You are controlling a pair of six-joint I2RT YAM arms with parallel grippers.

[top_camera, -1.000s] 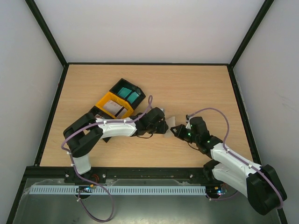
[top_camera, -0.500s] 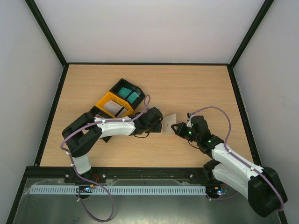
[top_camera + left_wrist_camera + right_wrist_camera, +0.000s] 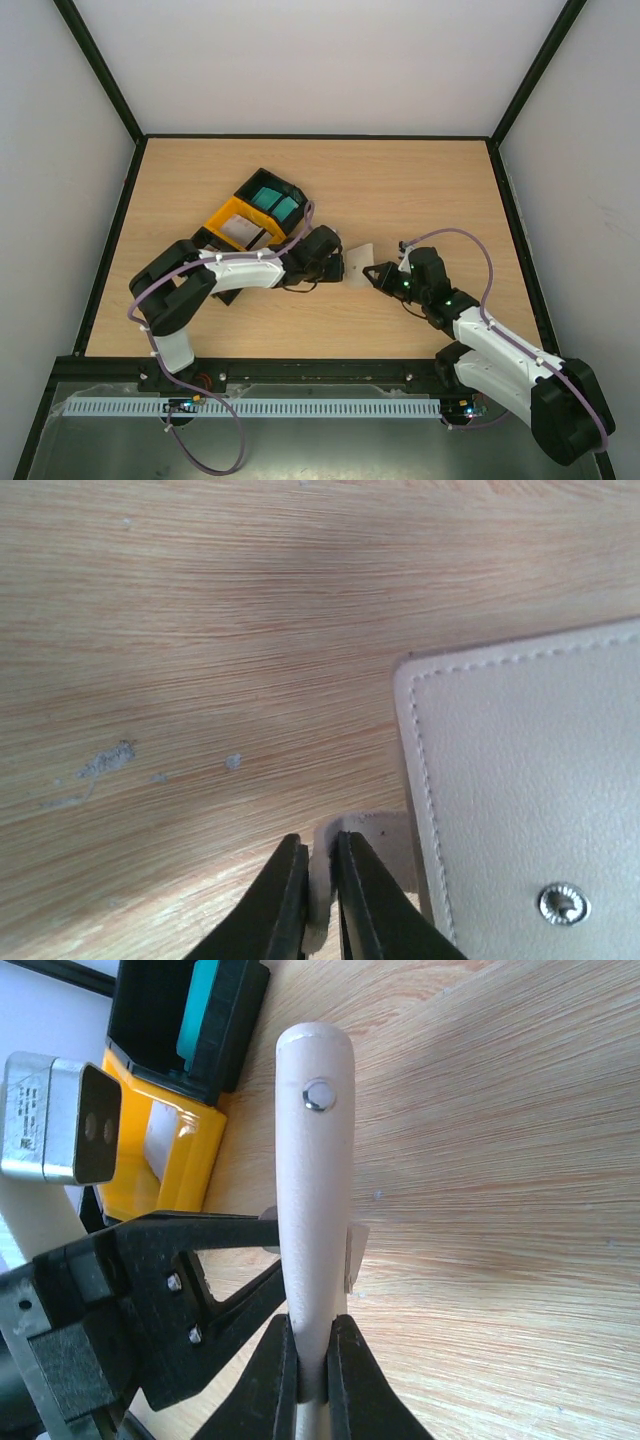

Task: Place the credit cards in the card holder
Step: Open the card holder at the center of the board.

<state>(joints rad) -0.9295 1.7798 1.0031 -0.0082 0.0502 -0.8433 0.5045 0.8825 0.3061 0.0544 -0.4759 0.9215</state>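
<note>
On the wooden counter [image 3: 420, 180], the left gripper [image 3: 338, 266] and the right gripper [image 3: 375, 274] meet from opposite sides at the pale card holder [image 3: 361, 259], one at its left edge and one at its right, though this view is too small to show how the jaws stand. Behind the left arm, a black tray bin [image 3: 262, 182] holding teal credit cards [image 3: 275, 202] sits touching a yellow tray bin [image 3: 222, 216] holding a white card [image 3: 245, 232].

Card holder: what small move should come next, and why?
Likely the left gripper should pull its pinched strap to open the holder: the strap runs out from behind the holder, and the right gripper clamps the holder.
</note>
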